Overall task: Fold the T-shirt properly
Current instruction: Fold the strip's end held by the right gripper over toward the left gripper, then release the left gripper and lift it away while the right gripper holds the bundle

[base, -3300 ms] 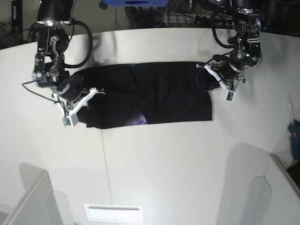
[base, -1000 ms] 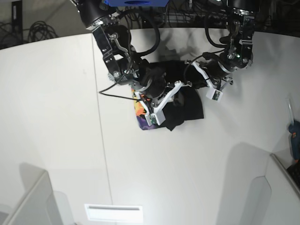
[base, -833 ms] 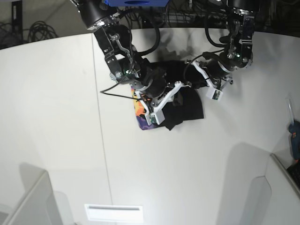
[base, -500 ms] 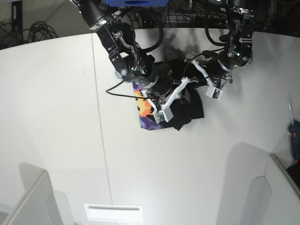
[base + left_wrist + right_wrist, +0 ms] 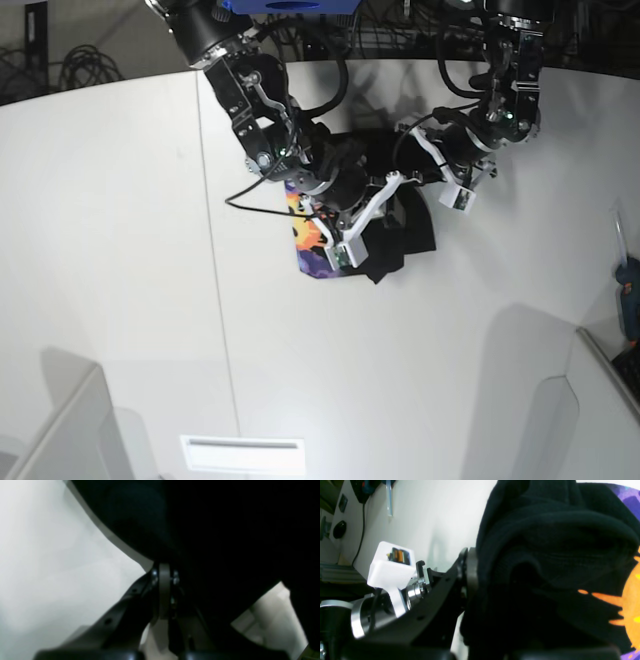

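T-shirt (image 5: 400,225), black, bunched into a compact heap on the white table (image 5: 120,250) near its far edge, centre-right in the base view. The heap has no clear long axis; its print panel of orange sun-face on purple (image 5: 308,240) faces up at the heap's left edge in that view. Right gripper (image 5: 375,200) comes in from that left side, jaws clamped on a thick roll of the black cloth; right wrist view shows the cloth (image 5: 545,555) filling the jaws. Left gripper (image 5: 425,160) sits at the heap's far right corner, jaws fully closed, black fabric (image 5: 225,542) draped over them; whether cloth is pinched cannot be told.
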Controlling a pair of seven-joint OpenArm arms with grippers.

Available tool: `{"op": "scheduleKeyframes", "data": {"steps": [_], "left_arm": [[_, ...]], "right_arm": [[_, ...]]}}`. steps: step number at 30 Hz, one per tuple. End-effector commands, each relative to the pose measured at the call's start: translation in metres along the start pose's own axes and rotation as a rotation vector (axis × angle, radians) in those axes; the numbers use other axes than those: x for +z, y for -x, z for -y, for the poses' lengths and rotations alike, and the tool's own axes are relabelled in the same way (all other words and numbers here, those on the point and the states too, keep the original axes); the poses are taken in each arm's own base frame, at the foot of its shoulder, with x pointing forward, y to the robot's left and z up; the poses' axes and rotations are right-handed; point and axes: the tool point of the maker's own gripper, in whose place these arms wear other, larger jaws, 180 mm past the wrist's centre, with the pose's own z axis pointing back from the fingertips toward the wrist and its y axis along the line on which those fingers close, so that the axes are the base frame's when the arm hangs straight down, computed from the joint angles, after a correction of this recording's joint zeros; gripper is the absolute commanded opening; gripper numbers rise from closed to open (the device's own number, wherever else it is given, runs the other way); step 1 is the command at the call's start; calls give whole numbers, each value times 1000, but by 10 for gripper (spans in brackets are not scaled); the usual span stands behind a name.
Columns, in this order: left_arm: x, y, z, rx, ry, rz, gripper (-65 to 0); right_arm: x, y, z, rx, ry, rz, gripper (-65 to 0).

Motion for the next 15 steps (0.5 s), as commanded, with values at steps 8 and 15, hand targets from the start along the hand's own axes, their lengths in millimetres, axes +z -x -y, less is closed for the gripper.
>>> {"op": "scheduleKeyframes", "data": {"steps": [8,15], "left_arm": [[31,7,-19,30,-72,22,-650],[69,16,-38,40,-165,33,-650]], "right_arm": [[-6,-4,-3,-1,-14,23,-650],[-6,-6,-3,-1,-15,27,-650]]}}
